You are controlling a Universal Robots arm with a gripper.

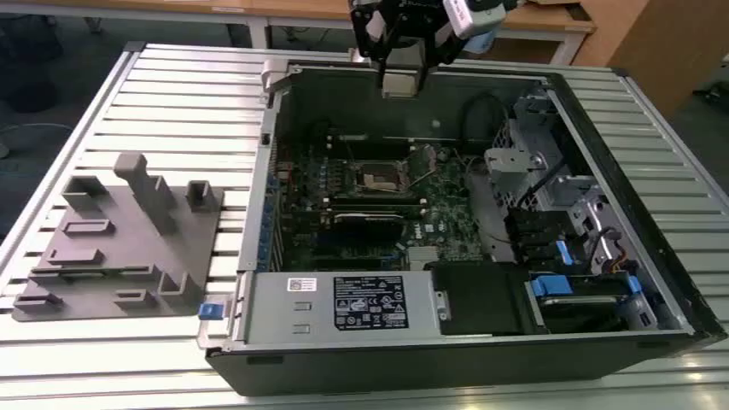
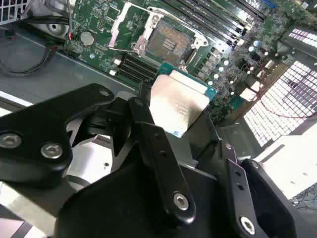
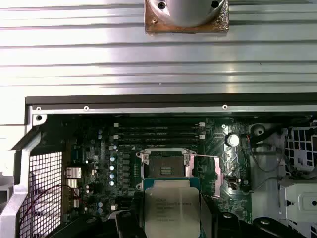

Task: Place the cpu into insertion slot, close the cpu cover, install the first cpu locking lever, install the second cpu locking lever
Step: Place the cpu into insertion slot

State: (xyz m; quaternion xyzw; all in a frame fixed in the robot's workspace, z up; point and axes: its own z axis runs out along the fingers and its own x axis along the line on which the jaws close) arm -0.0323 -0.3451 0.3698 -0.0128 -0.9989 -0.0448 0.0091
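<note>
We see the black gripper (image 2: 176,124) clamped on the flat square silvery-topped cpu (image 2: 179,96), its edges pinched between the fingers (image 2: 143,124). It hangs above the open computer case (image 1: 456,366), apart from the square dark insertion slot (image 2: 167,43) on the green board (image 2: 99,20).

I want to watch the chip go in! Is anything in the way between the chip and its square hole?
Nothing visible does. The gripper holds the cpu in the air. The insertion slot lies bare on the board, with the cpu cover tipped open beside it.
</note>
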